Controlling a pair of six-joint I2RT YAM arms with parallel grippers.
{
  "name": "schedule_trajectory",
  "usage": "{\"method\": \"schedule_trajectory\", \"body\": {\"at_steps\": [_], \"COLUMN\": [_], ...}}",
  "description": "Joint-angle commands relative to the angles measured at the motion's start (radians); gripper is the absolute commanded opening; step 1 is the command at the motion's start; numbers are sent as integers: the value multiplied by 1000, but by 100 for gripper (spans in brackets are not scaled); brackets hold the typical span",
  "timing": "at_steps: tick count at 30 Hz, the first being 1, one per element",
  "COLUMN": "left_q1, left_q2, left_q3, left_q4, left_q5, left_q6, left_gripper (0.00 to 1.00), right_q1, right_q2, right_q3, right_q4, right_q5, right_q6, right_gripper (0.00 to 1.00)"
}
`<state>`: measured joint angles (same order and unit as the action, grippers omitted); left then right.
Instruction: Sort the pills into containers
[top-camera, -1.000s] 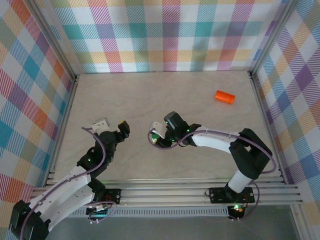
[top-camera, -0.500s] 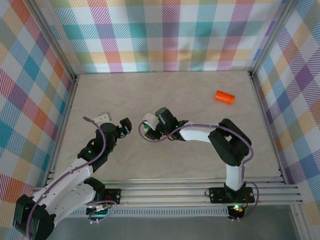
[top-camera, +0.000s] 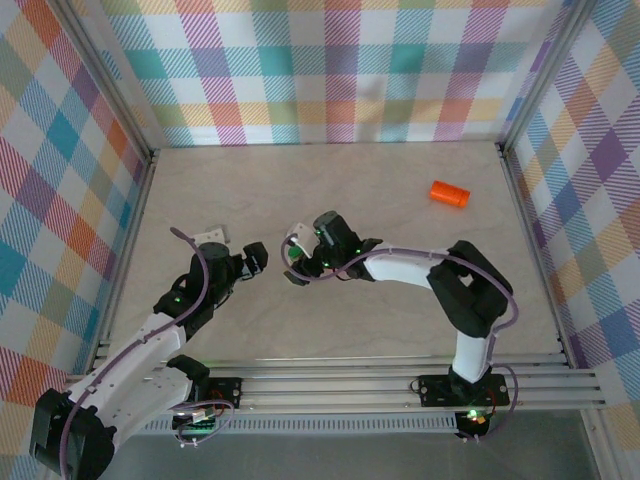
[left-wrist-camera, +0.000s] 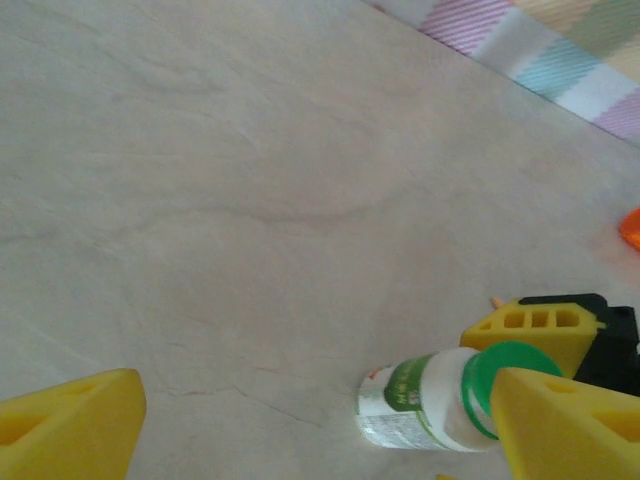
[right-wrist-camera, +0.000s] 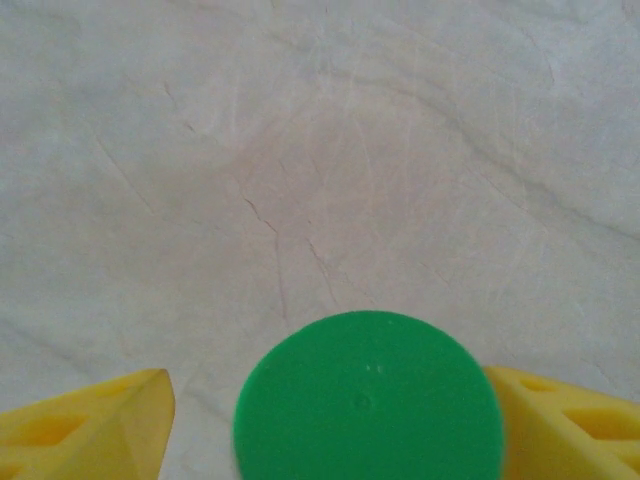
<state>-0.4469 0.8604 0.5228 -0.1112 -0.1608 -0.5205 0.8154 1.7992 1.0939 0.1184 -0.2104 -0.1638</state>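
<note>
On the marbled table (top-camera: 400, 300) the green-capped white bottle (left-wrist-camera: 420, 405) is lying near the middle, right gripper (right-wrist-camera: 330, 400) straddling its cap with jaws released, left gripper (left-wrist-camera: 320, 430) gaping empty alongside, probably for a handover

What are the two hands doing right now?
Left hand: open, empty.
Right hand: open, loosely around the green bottle cap.

Bright, even light with faint shadows; wrist views go soft up close (green cap (right-wrist-camera: 368, 400) hazy-edged).
</note>
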Motion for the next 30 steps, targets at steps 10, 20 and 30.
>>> {"method": "schedule_trajectory", "body": {"at_steps": [10, 20, 30], "left_q1": [16, 16, 16], "left_q2": [171, 211, 291], "left_q3": [6, -21, -30], "left_q4": [166, 235, 307], "left_q5": [283, 295, 338], "left_q6": [-24, -61, -82], "left_gripper": [71, 57, 53], "right_q1": [-100, -101, -98], "right_q2": [-147, -54, -38], "right_q3": [39, 115, -11], "right_q4": [-145, -153, 16], "right_q5": [-67, -72, -149], "right_q6": [319, 355, 351], "right_gripper": [64, 59, 58]}}
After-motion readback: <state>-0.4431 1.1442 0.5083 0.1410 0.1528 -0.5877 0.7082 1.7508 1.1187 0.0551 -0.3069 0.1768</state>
